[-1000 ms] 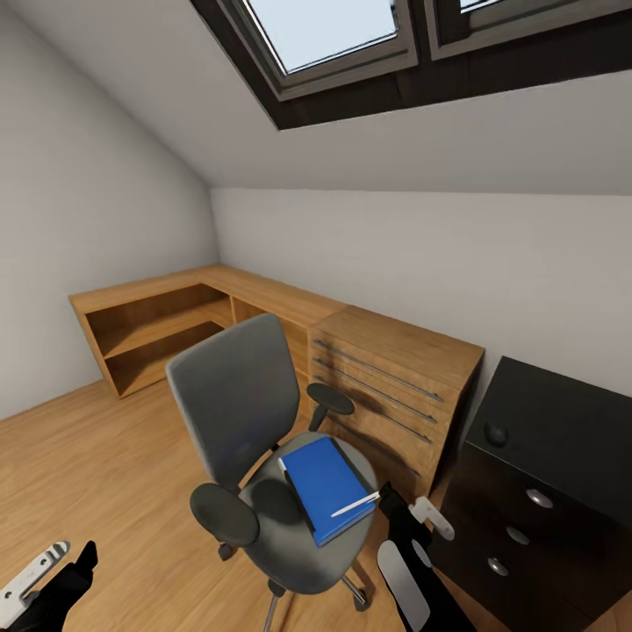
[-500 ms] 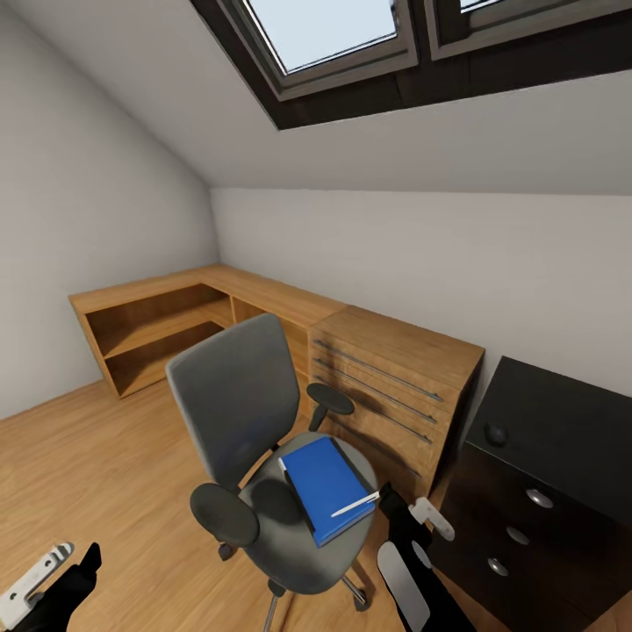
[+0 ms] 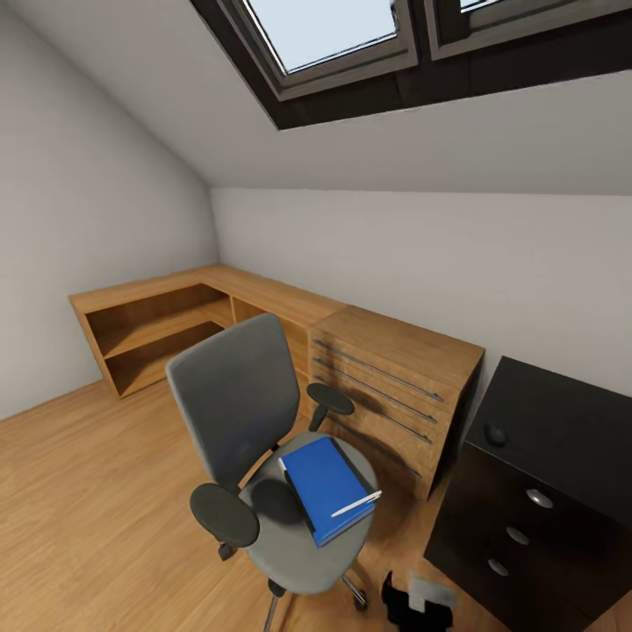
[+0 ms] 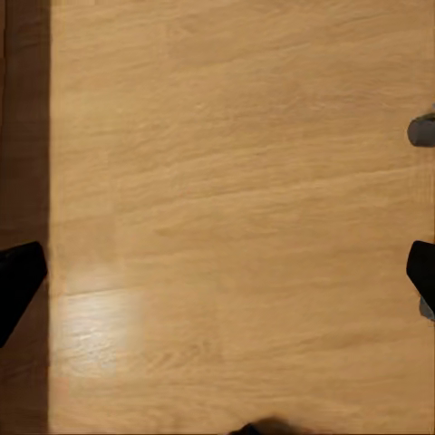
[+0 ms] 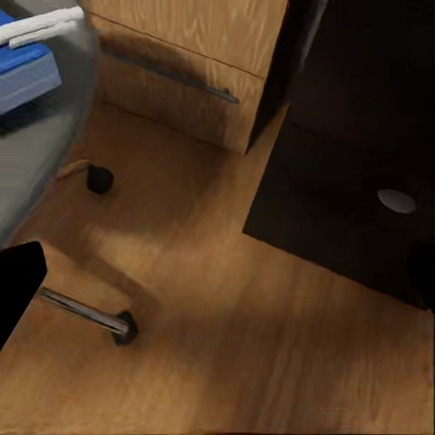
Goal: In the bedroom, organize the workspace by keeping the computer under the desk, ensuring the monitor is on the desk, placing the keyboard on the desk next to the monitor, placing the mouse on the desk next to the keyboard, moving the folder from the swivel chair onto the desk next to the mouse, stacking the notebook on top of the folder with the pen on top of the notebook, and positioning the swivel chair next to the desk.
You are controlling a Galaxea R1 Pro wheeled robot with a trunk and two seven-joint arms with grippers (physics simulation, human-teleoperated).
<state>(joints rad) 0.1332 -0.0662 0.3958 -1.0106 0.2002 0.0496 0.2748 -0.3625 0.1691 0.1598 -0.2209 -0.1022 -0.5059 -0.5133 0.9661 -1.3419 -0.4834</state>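
Sloped white walls and a skylight frame the head view, over a pale wood-plank floor [image 3: 96, 491]. At centre, the grey padded chair [image 3: 237, 412] carries the glossy blue folder [image 3: 323, 485] on its seat, the slim white pen [image 3: 355, 504] lying across the folder's near corner. A black drawer unit [image 3: 518, 518] stands at lower right, beside a light-wood chest [image 3: 395, 386]. The right gripper [image 3: 420, 604] pokes in at the bottom edge; I cannot tell its state here.

Left wrist view: dark fingertips at opposite frame edges, spread wide, bare floor between.

Right wrist view: fingers likewise parted, empty, over chrome chair legs [image 5: 86, 313]; folder at upper left.

Judged step: drawing the grippers back; next, reach for the pen or folder.
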